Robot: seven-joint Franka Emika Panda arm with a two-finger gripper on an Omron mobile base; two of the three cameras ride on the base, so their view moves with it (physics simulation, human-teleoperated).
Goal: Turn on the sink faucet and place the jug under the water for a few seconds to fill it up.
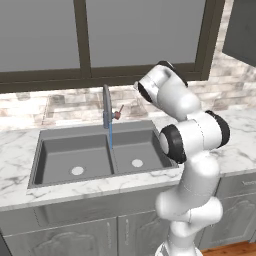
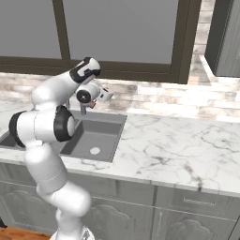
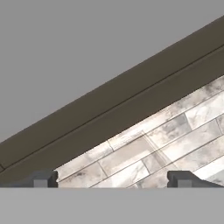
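1. Notably, the left base view shows water [image 1: 110, 134] streaming thin and blue from the slim metal faucet [image 1: 106, 107] into the sink [image 1: 60, 160].
2. Gripper [image 3: 113, 179] fingers spread wide, empty, facing tiled backsplash [image 3: 175, 131].

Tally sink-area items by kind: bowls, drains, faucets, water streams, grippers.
Sink bowls: 2, in one sink
Drains: 2, left and right
Faucets: 1, the faucet
Water streams: 1, the water running
Grippers: 1, the gripper, open, empty, facing the backsplash tiles
Total: 7
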